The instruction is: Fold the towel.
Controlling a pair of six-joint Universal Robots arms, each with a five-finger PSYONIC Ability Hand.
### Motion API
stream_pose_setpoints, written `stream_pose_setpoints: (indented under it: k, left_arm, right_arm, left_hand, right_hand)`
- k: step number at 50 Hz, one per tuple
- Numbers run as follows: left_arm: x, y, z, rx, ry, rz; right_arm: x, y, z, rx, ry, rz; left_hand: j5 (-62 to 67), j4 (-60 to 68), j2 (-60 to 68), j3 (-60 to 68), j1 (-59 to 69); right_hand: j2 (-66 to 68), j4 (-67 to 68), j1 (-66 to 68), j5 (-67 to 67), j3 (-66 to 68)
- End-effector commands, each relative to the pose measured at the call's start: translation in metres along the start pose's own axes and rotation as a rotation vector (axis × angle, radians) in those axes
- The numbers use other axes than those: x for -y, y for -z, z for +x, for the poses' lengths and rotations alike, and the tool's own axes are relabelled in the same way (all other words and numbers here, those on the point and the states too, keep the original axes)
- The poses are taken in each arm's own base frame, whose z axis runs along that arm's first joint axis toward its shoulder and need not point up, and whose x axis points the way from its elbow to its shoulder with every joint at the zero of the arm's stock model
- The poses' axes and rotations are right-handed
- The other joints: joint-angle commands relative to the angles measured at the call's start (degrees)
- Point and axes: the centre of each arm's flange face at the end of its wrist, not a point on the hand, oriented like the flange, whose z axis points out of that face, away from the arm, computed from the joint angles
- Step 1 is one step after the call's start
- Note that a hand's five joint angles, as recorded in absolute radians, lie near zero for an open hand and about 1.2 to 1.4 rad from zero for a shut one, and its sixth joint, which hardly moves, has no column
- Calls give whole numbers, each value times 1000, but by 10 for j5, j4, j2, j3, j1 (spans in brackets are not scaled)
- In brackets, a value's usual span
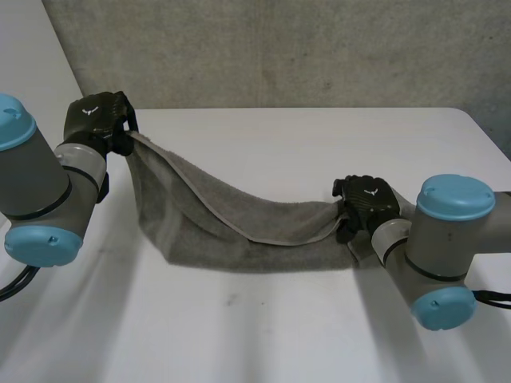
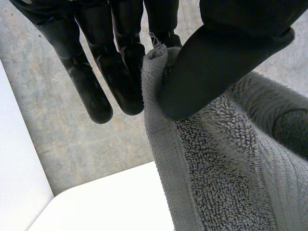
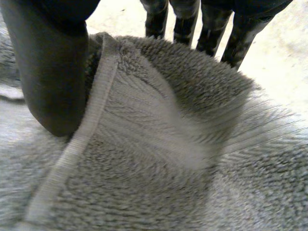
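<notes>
A grey towel point(image 1: 239, 227) sags in a long band between my two hands, its middle resting on the white table point(image 1: 279, 319). My left hand point(image 1: 96, 118) is raised at the table's far left. In the left wrist view it point(image 2: 216, 62) pinches a towel corner point(image 2: 159, 57) between thumb and straight fingers point(image 2: 96, 82), and the cloth hangs down from there. My right hand point(image 1: 367, 203) is low at the towel's right end. In the right wrist view its thumb point(image 3: 53, 72) presses on the hemmed edge of the towel point(image 3: 159, 144), with the fingers point(image 3: 211, 29) behind the cloth.
A grey wall point(image 1: 279, 48) stands close behind the table's far edge. The right edge of the table point(image 1: 487, 136) runs past my right arm point(image 1: 447, 247). Bare tabletop lies in front of the towel and behind it.
</notes>
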Motion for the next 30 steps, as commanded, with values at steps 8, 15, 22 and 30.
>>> stream_pose_setpoints:
  k: [8, 15, 22, 30]
  left_arm:
    - [-3, 1, -2, 5, 2, -9]
    - [-3, 0, -4, 12, 3, -11]
    - [-4, 0, -4, 12, 3, -12]
    - [-4, 0, -5, 13, 3, -14]
  right_arm:
    - [19, -4, 19, -177, 47, 114]
    - [25, -2, 23, -181, 48, 110]
    - [13, -2, 21, -160, 50, 40]
    - [14, -1, 29, -179, 43, 24]
  left_hand:
    - [107, 102, 102, 103, 109]
    - [107, 102, 102, 103, 109]
    - [107, 102, 102, 103, 109]
    - [107, 102, 102, 103, 109]
  right_hand:
    - [194, 200, 196, 192, 193]
    - [-12, -6, -11, -15, -14]
    - [26, 32, 27, 23, 24]
    - [442, 447, 443, 439, 440]
